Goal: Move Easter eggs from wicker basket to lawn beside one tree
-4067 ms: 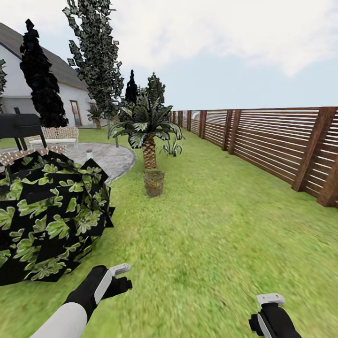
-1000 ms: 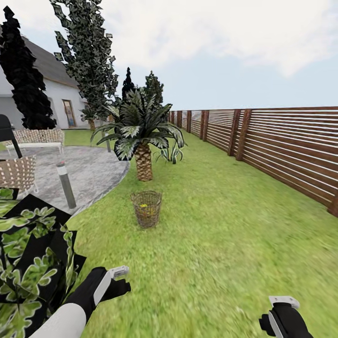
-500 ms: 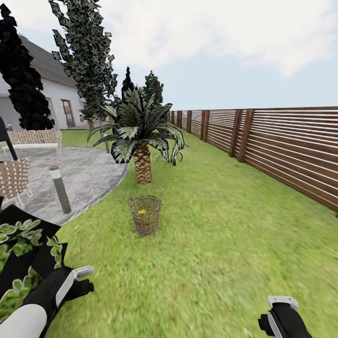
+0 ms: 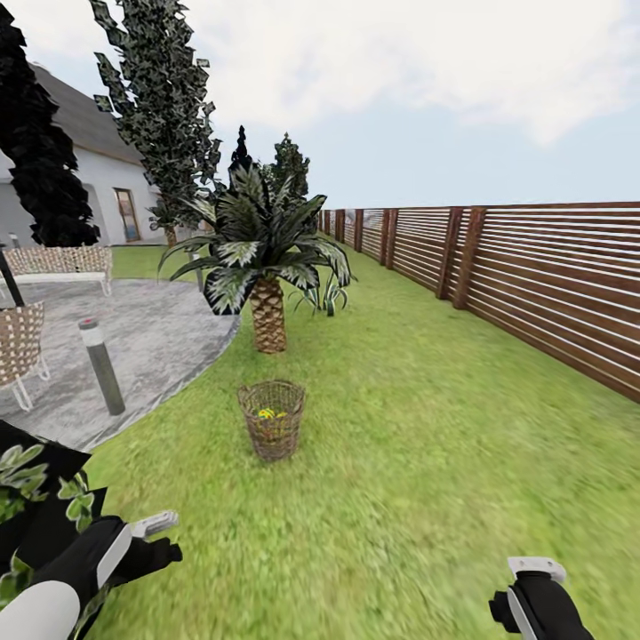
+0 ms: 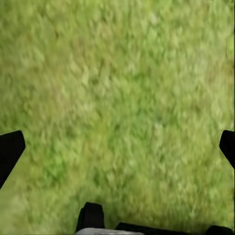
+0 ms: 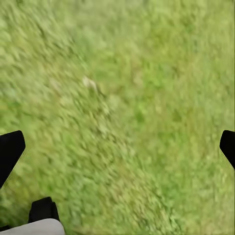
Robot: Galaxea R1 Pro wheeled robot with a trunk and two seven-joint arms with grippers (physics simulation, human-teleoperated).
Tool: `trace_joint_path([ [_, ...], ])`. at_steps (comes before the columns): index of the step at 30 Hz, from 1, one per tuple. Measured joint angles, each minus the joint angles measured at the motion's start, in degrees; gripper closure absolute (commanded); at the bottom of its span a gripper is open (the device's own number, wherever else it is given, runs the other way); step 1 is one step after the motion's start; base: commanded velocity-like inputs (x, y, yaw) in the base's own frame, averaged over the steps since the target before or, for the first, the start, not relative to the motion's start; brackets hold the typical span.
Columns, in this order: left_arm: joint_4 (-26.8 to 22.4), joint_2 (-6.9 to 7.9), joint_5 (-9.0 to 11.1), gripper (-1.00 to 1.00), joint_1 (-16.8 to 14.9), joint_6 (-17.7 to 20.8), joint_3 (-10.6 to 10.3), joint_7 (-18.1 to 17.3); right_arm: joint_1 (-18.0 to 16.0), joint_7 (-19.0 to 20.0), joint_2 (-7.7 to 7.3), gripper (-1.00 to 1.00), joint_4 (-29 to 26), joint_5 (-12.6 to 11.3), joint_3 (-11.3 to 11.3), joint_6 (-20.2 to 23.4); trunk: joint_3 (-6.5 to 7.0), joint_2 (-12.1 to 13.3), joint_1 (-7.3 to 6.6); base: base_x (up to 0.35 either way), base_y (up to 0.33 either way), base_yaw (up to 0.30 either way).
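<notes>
A fenced garden of open lawn (image 4: 427, 462) stretches ahead, paving to the left, slatted fence (image 4: 551, 276) to the right. The wicker basket (image 4: 272, 420) stands upright on the grass before a short palm (image 4: 262, 267), yellow Easter eggs (image 4: 267, 413) inside. The left gripper (image 5: 117, 147) and right gripper (image 6: 117, 147) hang low over bare grass, fingers spread, likely carried ready while driving. Open grass surrounds the basket.

Easter eggs (image 4: 267, 413) — half hidden by wicker basket (image 4: 272, 436).

green lawn (image 4: 427, 444), wicker basket (image 4: 272, 420) upright
</notes>
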Motion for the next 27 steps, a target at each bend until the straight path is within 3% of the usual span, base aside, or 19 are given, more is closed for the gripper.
trace_joint_path([
  [4, 1.0, -0.15, -0.1, -1.00, 0.0, -0.1, -0.1, -2.5, 0.0, 0.0, -0.04, -1.00, -1.0, 0.0, -0.2, 0.0, 0.00, 0.0, 0.00, 0.320, 0.000, 0.000],
  [13, 1.2, -0.41, -0.2, -1.00, 0.0, -2.2, -0.1, -2.7, 0.0, 0.0, -0.05, -1.00, -1.4, 0.0, 0.0, 0.2, 0.00, 0.0, 0.00, 0.321, 0.000, 0.000],
  [27, 1.2, -0.38, -0.2, -1.00, 0.0, -2.4, -0.2, -2.7, 0.0, 0.0, -0.03, -1.00, -1.4, 0.0, 0.1, 0.3, 0.00, 0.0, 0.00, 0.321, 0.000, 0.000],
])
